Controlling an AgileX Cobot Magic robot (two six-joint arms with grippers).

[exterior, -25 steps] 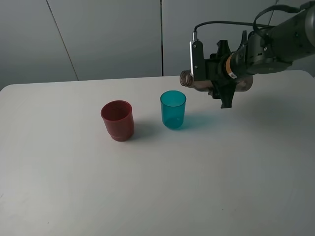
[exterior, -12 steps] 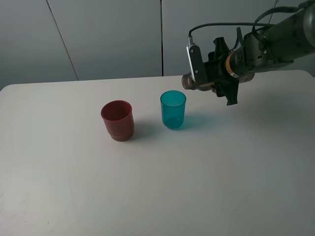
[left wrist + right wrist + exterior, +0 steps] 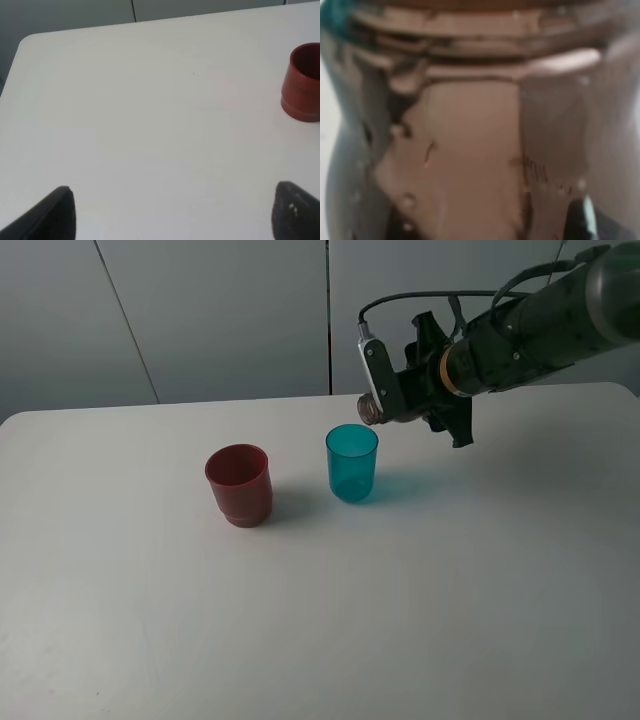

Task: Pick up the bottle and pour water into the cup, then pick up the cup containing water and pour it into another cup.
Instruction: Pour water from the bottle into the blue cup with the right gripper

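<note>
While right fingers (image 3: 461, 430) clamp the translucent threaded bottle (image 3: 381, 409), left fingers (image 3: 54, 216) spread apart.

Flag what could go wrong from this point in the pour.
1. The bottle, held nearly horizontal by the right gripper, has its mouth above the right edge of the teal cup in the high view, not over its centre. Water may land on the rim or spill onto the table.
2. The teal cup stands free with nothing steadying it, so a lower dip of the neck could knock it over.
</note>
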